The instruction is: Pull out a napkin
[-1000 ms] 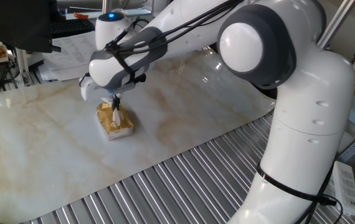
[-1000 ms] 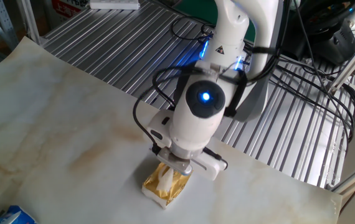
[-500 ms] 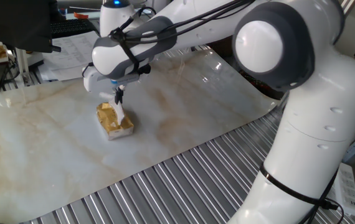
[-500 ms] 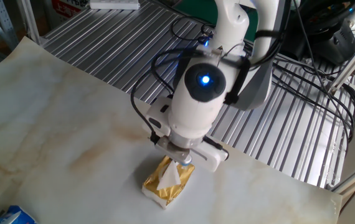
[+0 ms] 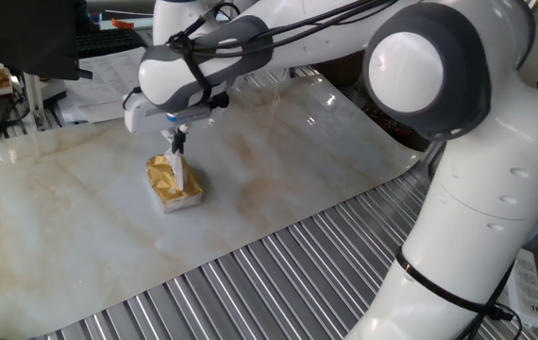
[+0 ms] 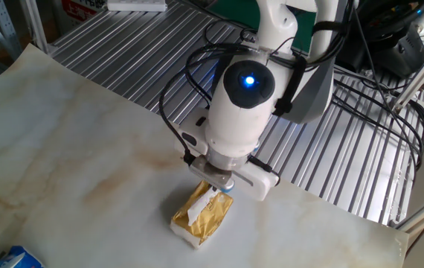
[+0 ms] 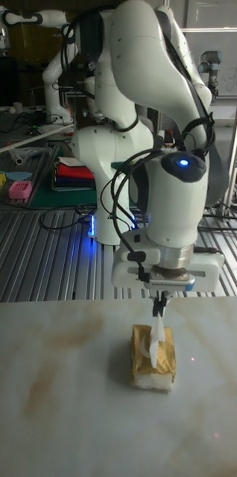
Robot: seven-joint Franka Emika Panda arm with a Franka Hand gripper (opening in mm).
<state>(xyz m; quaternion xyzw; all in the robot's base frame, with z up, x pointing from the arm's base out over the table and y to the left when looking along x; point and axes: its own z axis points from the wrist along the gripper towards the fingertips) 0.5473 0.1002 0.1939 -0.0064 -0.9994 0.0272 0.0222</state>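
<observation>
- Since the earlier frames, the gripper point(image 7: 160, 305) has risen above the pack, and the napkin point(image 7: 157, 337) now stands drawn up taller out of the pack's top.
- Arm point(image 5: 439, 123): white, jointed, reaching from its base over the metal slats across the marble-patterned table point(image 5: 80, 236); the wrist points straight down, with a blue light point(image 6: 250, 80) lit on its upper face. No lettering on it can be read.
- Printed sheets point(image 5: 109, 71): lying at the table's far edge in one fixed view; the print is too small to read.
- Tissue pack point(image 6: 201, 217): yellow-orange, lying flat on the table directly below the wrist; any marking on it is too blurred to read.
- Napkin: a narrow white strip, upright, its lower end in the pack's slot, its upper end between the fingers.
- Gripper: fingers pinched together on the napkin's top.
</observation>
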